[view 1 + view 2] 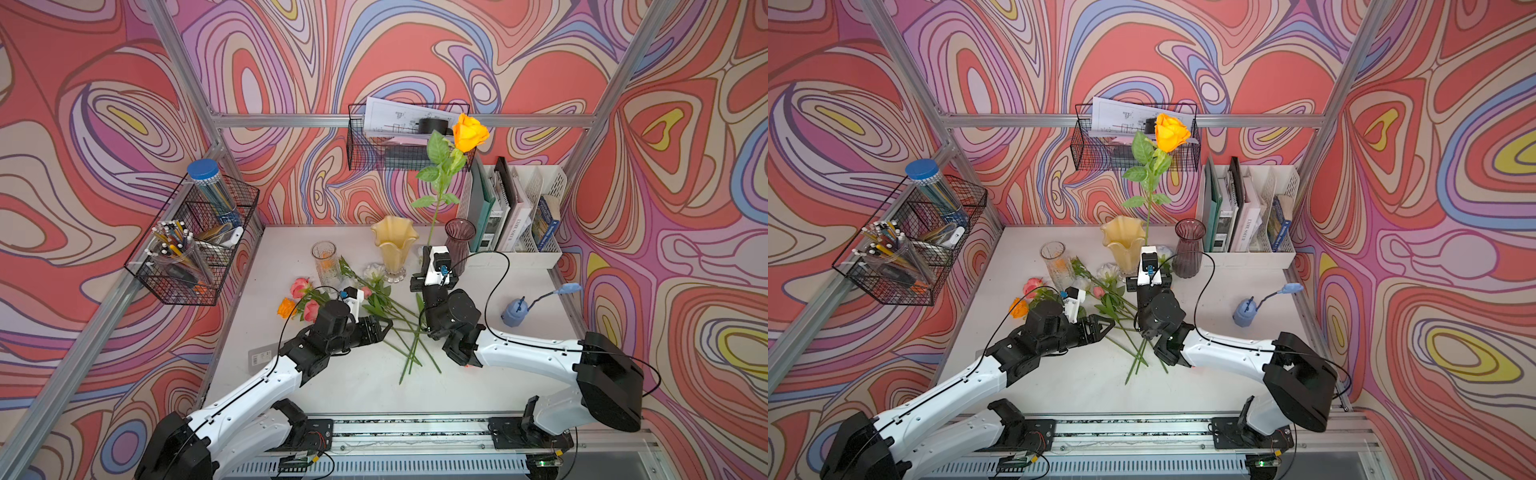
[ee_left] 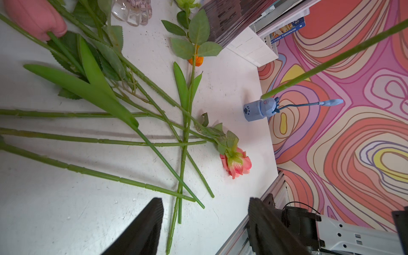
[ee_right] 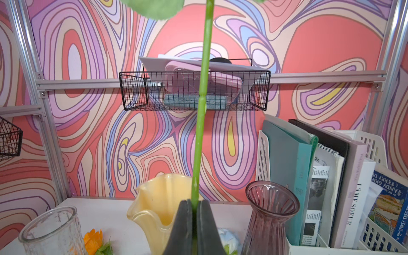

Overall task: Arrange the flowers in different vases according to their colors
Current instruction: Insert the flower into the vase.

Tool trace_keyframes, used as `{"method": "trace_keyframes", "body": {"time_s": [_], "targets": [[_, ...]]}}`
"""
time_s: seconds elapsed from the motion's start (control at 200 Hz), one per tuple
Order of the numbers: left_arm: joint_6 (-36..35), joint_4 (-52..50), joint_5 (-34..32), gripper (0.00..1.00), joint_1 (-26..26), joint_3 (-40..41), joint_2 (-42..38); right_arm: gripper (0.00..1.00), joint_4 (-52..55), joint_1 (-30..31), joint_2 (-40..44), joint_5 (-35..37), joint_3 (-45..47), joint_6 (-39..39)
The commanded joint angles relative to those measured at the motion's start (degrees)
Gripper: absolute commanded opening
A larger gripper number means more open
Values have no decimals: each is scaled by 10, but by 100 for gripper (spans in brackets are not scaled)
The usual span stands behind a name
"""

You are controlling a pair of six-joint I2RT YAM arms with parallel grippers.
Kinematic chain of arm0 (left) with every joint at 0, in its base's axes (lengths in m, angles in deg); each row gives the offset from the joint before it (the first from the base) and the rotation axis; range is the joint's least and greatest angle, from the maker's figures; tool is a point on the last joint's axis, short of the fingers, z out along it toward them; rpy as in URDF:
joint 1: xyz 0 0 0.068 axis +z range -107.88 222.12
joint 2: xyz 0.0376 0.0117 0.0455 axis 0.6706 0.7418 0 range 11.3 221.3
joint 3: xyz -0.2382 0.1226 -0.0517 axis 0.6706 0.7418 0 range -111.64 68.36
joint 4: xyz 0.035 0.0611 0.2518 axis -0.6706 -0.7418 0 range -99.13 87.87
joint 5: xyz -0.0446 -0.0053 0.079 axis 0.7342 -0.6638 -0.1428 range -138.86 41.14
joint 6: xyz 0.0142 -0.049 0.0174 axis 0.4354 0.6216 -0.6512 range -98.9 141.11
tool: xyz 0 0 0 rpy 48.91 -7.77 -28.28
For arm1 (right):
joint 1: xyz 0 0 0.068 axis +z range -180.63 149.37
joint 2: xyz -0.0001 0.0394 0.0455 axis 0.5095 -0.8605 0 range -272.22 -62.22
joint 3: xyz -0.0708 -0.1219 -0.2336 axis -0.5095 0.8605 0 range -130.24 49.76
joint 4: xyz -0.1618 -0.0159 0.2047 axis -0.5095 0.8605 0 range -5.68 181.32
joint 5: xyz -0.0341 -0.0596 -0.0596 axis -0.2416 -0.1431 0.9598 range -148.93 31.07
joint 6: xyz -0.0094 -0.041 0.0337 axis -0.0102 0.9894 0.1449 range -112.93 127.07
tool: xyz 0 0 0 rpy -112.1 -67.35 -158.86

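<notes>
The right pincer point(image 3: 194, 204) clamps an orange rose point(image 1: 469, 133) upright beside the yellow vase point(image 1: 395, 245) at twelve o'clock. The left pincer point(image 2: 205, 199) gapes empty over flowers point(image 1: 386, 307) strewn on the worktop point(image 1: 353, 386). All vases point(image 1: 459, 241) look empty.

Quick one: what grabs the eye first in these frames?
The orange rose, held upright by its stem in the shut right gripper, towers over the yellow vase and purple vase at the back of the table. Below it, a tangle of green-stemmed flowers lies mid-table, with the open left gripper over the stem ends. The swirling pink-and-purple walls are loud too.
</notes>
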Motion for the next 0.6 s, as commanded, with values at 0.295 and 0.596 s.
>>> {"method": "trace_keyframes", "body": {"time_s": [0.295,0.596], "targets": [[-36,-35,-8,69,9,52,-19,0,63,-118,3,-59,-139,38],[-50,-35,11,69,33,56,-13,0,201,-267,-76,-145,-281,-58]]}}
